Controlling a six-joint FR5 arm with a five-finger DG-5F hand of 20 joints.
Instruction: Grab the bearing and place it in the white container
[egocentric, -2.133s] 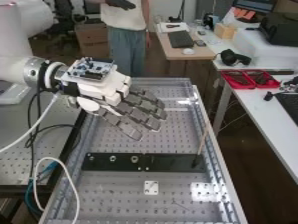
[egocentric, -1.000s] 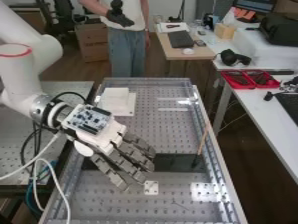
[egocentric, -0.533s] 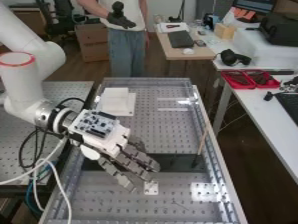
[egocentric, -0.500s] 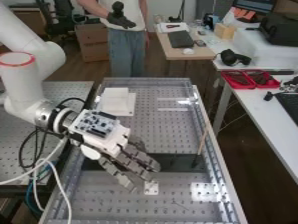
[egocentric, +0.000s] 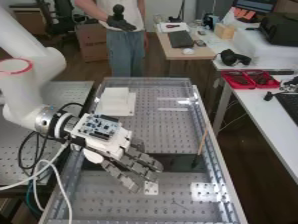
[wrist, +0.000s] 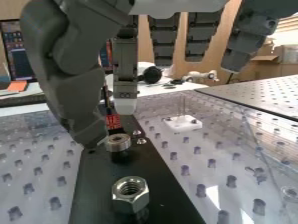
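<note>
In the high view the hand (egocentric: 136, 162) hangs over the black plate (egocentric: 181, 161) with its fingers fairly straight. The white container (egocentric: 116, 101) stands farther up the bench, behind the hand. Seen by the wrist camera, the hand (wrist: 72, 85) has its thumb coming down beside the bearing (wrist: 118, 142), a metal ring raised on the black plate (wrist: 100, 187). One straight finger with a pale tip is above and beyond the ring. Whether the thumb touches the bearing I cannot tell.
A large hex nut (wrist: 130, 194) stands on the same plate near the bearing. A small white block (egocentric: 151, 188) is fixed on the perforated bench. A thin wooden stick (egocentric: 202, 142) rises at the plate's right end. Cables (egocentric: 41, 172) hang left of the bench.
The hand has moved from the bench's far part to above the black plate, uncovering the white container. Over the last half second it has shifted only slightly, toward the near end.
</note>
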